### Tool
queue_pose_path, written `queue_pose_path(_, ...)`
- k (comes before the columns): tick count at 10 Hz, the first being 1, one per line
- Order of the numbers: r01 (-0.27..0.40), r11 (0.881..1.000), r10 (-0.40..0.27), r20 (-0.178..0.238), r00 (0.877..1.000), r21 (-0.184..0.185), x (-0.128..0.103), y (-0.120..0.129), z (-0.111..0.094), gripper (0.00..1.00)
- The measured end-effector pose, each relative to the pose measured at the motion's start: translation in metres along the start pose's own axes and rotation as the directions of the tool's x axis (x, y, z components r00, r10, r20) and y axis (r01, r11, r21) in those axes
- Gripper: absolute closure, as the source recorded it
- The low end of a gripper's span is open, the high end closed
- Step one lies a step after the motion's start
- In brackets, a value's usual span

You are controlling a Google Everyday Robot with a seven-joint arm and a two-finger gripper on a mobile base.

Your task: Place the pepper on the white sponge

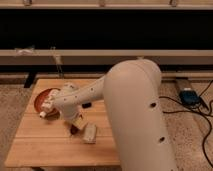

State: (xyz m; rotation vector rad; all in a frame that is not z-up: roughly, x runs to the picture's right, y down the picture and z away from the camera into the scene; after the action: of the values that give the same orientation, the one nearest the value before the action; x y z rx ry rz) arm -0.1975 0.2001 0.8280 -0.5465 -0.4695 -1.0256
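The pepper (74, 130) is a small dark red-brown thing on the wooden table (40, 145), just left of the white sponge (90, 133). The sponge is a pale beige block lying near the table's middle front. My gripper (76, 124) is at the end of the white arm (90, 97). It sits right above and against the pepper, close to the sponge's left end. The gripper partly covers the pepper.
A round reddish-brown plate (42, 98) lies at the table's back left. A white tube with a red label (46, 111) rests at its front edge. The big white arm body (137, 115) hides the table's right part. Cables and a blue box (190, 96) lie on the floor at right.
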Motion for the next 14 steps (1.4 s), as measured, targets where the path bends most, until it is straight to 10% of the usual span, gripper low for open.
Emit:
queue_pose_path(7, 0.016, 1.000, -0.016, -0.027, 1.000, -0.007, -0.006, 0.014, -0.029, 0.98)
queue_pose_path(14, 0.018, 0.999, -0.020, -0.054, 0.998, -0.040, -0.031, 0.060, -0.067, 1.00)
